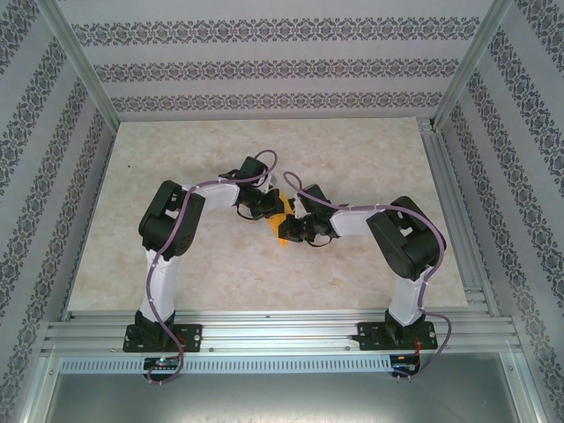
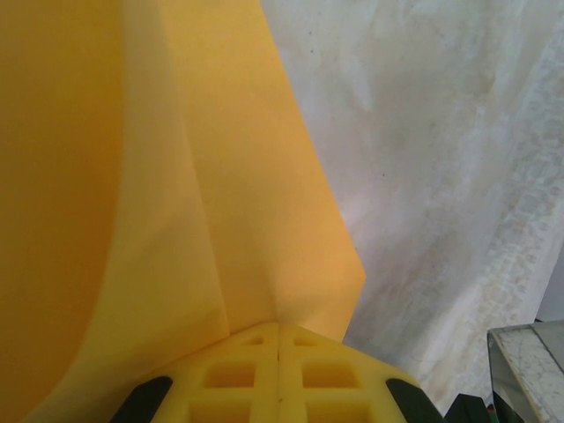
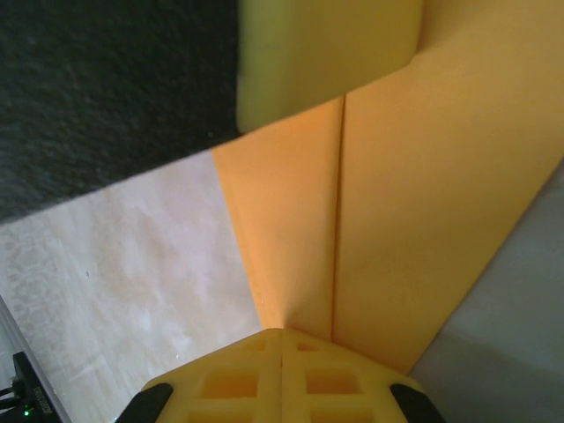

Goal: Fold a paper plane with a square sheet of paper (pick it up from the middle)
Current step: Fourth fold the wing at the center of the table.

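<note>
The orange-yellow square sheet of paper [image 1: 279, 228] is held above the middle of the table between the two arms, folded into layers. My left gripper [image 1: 267, 214] is shut on one end of it. In the left wrist view the paper [image 2: 238, 176] runs out from the closed fingertips [image 2: 279, 327] with folded flaps. My right gripper [image 1: 297, 231] is shut on the other end. In the right wrist view a straight crease runs along the paper [image 3: 397, 203] up from the closed gripper [image 3: 282, 332]. The grippers hide much of its outline, so I cannot tell whether it has the paper plane's shape.
The pale marbled table top [image 1: 264, 150] lies below, framed by aluminium rails [image 1: 282, 326] and patterned walls. The left gripper's yellow finger [image 3: 326, 53] and black body [image 3: 106, 88] sit close above the right wrist camera. A grey metal piece [image 2: 529, 370] shows at the lower right of the left wrist view.
</note>
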You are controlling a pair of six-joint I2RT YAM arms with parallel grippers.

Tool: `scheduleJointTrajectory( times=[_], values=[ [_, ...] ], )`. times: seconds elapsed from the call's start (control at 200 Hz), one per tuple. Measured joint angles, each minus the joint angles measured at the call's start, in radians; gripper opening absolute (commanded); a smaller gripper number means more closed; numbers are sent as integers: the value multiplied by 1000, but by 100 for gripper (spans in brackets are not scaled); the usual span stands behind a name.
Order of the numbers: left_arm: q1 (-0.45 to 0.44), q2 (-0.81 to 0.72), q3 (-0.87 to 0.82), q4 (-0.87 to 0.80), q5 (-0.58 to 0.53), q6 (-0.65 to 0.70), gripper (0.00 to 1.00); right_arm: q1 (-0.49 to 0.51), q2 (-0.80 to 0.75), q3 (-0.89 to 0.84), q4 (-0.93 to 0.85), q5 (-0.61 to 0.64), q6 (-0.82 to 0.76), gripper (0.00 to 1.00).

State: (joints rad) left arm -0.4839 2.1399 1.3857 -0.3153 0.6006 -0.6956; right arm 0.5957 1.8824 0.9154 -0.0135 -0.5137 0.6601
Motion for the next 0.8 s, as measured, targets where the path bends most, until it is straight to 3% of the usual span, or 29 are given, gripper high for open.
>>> scheduleJointTrajectory(
  times=[0.495,0.799],
  values=[
    [19,13,-18,40,53,68,0,-1,-19,-59,101,-5,45,7],
    [32,15,-38,79,89,67,0,6,-28,-50,52,17,42,5]
  ],
)
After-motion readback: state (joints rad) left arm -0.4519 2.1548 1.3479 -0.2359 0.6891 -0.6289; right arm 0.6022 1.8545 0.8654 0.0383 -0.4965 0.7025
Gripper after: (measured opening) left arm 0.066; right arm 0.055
